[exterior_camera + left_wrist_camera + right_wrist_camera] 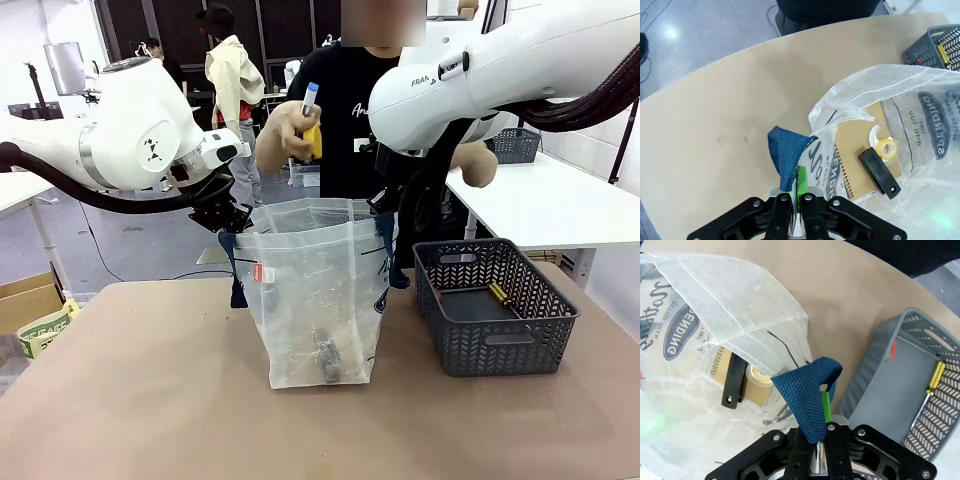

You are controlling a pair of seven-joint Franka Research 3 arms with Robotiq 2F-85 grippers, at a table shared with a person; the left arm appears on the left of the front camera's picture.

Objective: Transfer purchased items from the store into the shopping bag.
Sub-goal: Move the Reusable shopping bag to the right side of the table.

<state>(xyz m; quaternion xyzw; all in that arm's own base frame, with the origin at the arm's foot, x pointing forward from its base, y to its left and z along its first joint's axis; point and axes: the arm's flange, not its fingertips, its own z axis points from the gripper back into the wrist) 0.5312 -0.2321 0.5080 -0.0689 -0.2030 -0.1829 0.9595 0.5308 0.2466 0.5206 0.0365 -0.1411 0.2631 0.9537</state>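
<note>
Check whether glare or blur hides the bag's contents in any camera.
Front view: evenly lit, but purchased items look hazy through the shopping bag. Left wrist view: table edge bows from the wide lens; notebook and tape roll read sharp. Right wrist view: sharp, with a faint green glow on the plastic.

A dark grey lattice basket (500,345) is sitting upright on a brown table (140,410), with its open top facing up. Behind the basket, a white table (560,205) is standing apart from the brown one, and a smaller grey basket (517,146) is resting on it. Far to the lattice basket's left, below tabletop level, a cardboard box (25,298) is lying on the floor. Further back on that side, a person in a pale hooded top (235,75) is standing.
</note>
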